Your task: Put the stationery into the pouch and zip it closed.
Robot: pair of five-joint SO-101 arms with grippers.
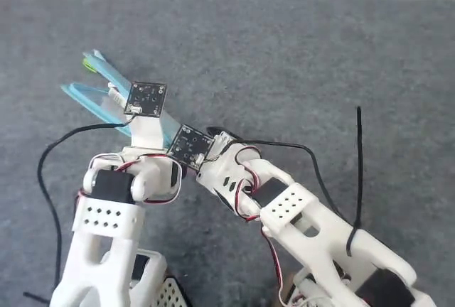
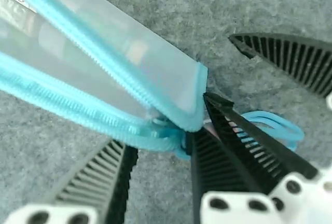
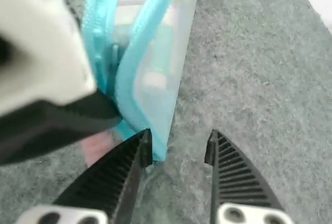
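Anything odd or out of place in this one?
The pouch lies with its mouth gaping, zipper rows apart. A green tip at its far end may be poking out; hard to tell. The right gripper and left gripper crowd one corner.

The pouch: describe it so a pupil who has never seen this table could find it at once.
On the grey felt table, look just ahead of the two white arms. The pouch lies there, slanting away to the left: flat, see-through, edged with a light blue zip, unlike the thin black cable nearby.
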